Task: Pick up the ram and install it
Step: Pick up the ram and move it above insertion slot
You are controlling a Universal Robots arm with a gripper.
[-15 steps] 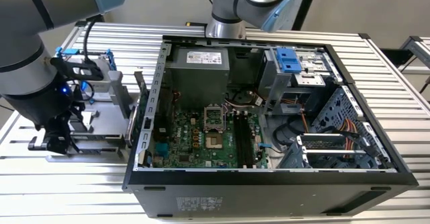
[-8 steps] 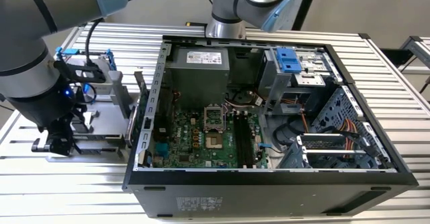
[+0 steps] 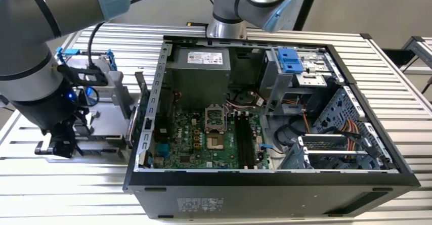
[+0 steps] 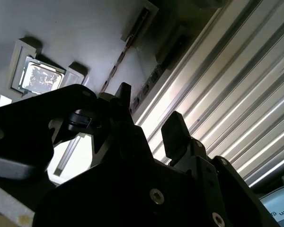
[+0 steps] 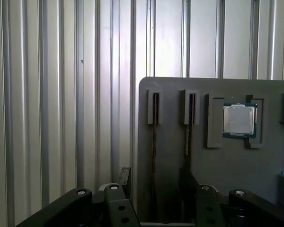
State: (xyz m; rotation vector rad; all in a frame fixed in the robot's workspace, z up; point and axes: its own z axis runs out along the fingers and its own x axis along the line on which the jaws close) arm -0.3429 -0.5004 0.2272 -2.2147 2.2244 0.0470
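- Your gripper (image 3: 59, 145) hangs low over the gray tray (image 3: 101, 129), just off the exterior view's left of the open computer case (image 3: 270, 187).
- Its fingers (image 5: 124, 176) are spread wide and pinching nothing.
- The ram (image 5: 154, 142) stands on edge in a tray slot. In the first wrist view it runs into the gap between the fingers, touching neither as far as you can see.
- A neighbouring slot (image 5: 190, 108) and a CPU (image 5: 239, 119) sit beside it.
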